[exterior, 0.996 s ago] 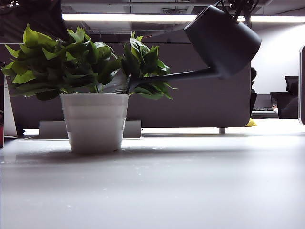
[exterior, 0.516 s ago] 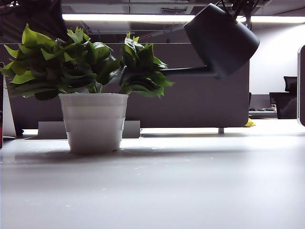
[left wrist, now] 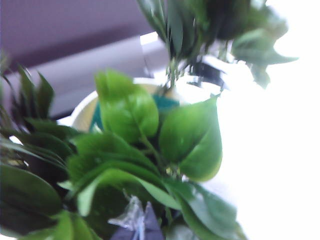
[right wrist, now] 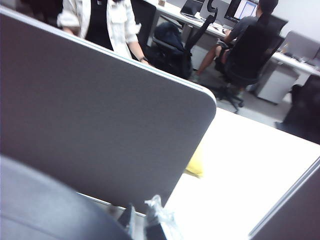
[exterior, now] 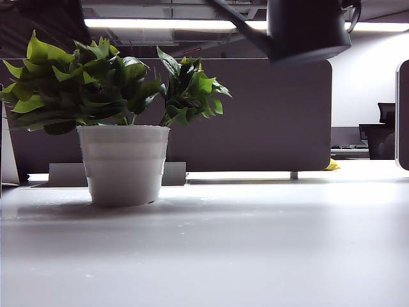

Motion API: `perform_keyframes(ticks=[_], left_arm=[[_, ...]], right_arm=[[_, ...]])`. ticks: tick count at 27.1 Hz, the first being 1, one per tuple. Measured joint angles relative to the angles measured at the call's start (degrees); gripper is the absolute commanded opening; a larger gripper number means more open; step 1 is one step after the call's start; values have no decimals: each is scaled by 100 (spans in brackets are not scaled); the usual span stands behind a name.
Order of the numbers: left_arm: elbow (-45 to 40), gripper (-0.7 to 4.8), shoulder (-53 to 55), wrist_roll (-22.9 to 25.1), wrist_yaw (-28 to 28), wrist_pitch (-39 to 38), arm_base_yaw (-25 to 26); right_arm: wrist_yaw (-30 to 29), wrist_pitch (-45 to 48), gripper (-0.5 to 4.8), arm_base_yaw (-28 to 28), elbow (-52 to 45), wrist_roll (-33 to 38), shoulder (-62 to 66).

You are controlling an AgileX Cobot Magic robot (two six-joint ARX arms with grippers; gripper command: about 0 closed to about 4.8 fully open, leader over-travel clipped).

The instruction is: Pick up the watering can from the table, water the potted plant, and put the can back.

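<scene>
A: Where's the can [exterior: 308, 29]?
B: High above the tabletop [exterior: 255, 243], right of the plant [exterior: 115, 86], upright, spout slanting up and away from the leaves.
A: Right hand [right wrist: 145, 220]?
B: Closed tight beside the can's dark body; actual grip hidden.
A: Left hand [left wrist: 137, 227]?
B: Among the leaves; can't tell its opening.

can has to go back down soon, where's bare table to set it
The table is bare right of the plant and across the near side. The left is crowded: the left gripper sits in the leaves. The right gripper holds the can high, above the free patch.
</scene>
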Motion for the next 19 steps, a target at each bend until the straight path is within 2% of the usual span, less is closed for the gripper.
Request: perform_keyframes(ticks=[3,7,10,14,19], left_arm=[[2,-6,-256,20,0,452,-9],[9,-6,-472,22,28,977,-7],[13,-6,-511,20,398,988,-4],[9,-6,-507,22,570,931,-120],[-175,-6,-507,485,654,942,-437]], right_arm=[[-164,835,-5,44,-1169,413,-396],[-227,1451,-6,46,-2334,1143,-916],[-155,2304,-6,44,-3311,1458,-1582],[-13,3077,-6,44,-4666,1709,-1923],[485,4120,-5,28,-5908,1808,-1808]])
